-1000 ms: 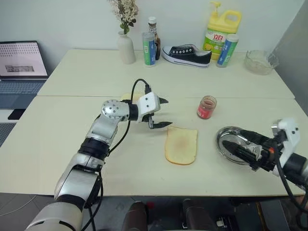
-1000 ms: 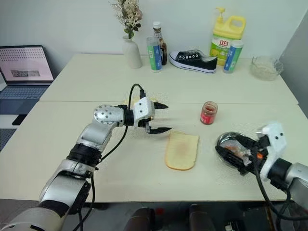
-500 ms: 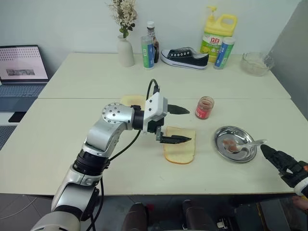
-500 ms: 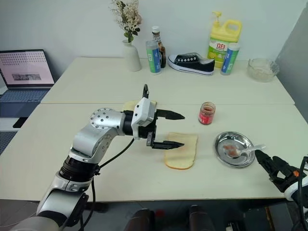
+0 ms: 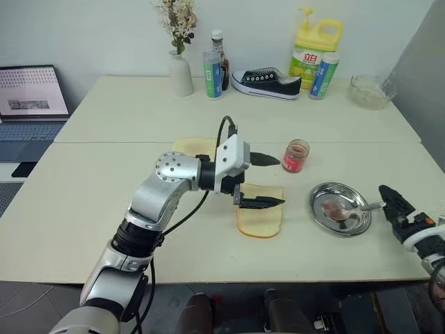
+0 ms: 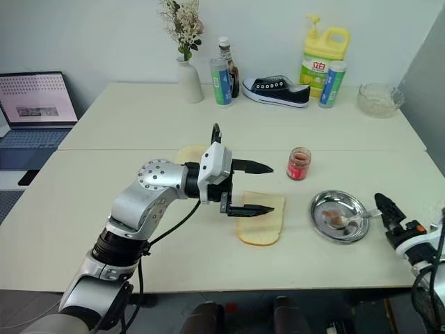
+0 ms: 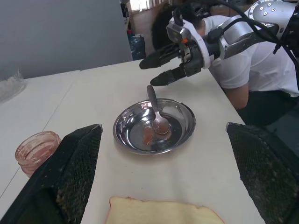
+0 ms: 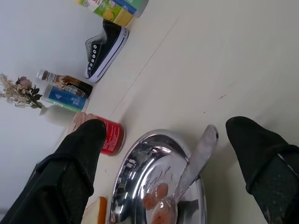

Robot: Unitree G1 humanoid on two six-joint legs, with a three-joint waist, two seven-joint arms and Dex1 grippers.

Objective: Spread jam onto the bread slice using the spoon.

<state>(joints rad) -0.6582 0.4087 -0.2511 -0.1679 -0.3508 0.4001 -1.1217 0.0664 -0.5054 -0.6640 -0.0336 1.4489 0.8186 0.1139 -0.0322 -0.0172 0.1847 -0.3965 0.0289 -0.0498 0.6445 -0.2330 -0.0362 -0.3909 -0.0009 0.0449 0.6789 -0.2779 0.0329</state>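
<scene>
The wide-open right gripper (image 5: 386,195) should close squarely on the spoon (image 5: 351,208) handle overhanging the dish (image 5: 321,195); left gripper (image 5: 268,181) hovers open.

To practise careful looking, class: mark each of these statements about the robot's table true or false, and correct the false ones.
1. The spoon lies in the steel dish. True.
2. The right gripper is shut on the spoon. False: it is open, near the handle's end, holding nothing.
3. The left gripper is open over the bread slice. True.
4. The jam jar stands on the bread slice. False: it stands on the table, apart from the slice.
5. The shoe is at the table's far edge. True.
</scene>
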